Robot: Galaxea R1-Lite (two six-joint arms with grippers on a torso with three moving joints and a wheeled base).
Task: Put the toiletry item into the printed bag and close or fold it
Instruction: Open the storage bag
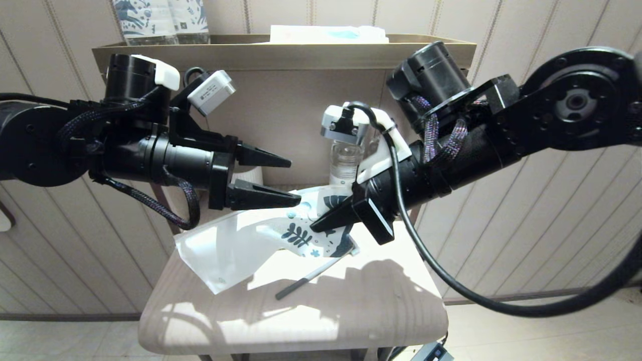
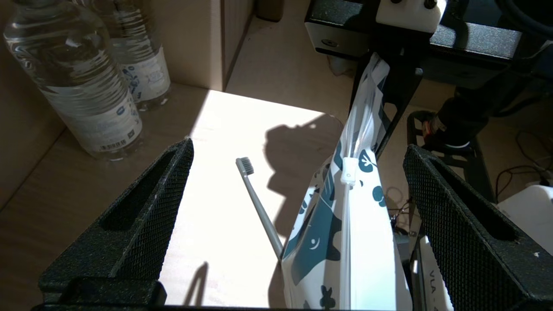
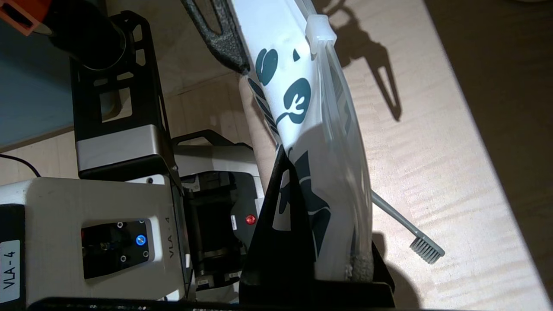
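The printed bag [image 1: 235,245] hangs slanted over the wooden table [image 1: 351,321], its white end free above the top. My right gripper [image 1: 317,226] is shut on the leaf-printed end [image 3: 302,99] and holds it up. Beside that end, my left gripper [image 1: 295,181] stands open, holding nothing. In the left wrist view the bag's zip strip and slider [image 2: 348,170] stand between the left gripper's [image 2: 298,149] fingers without touching them. The toiletry item, a grey toothbrush [image 1: 306,281], lies flat on the table below the bag and outside it; its bristle head [image 2: 245,165] [image 3: 425,250] is bare.
Two clear water bottles [image 2: 82,86] [image 2: 142,65] stand at the back of the table beside a tan box [image 1: 281,55]. Blue-patterned packages [image 1: 160,20] and a white and light-blue packet [image 1: 326,34] sit at the top of the box. Table edges are close on all sides.
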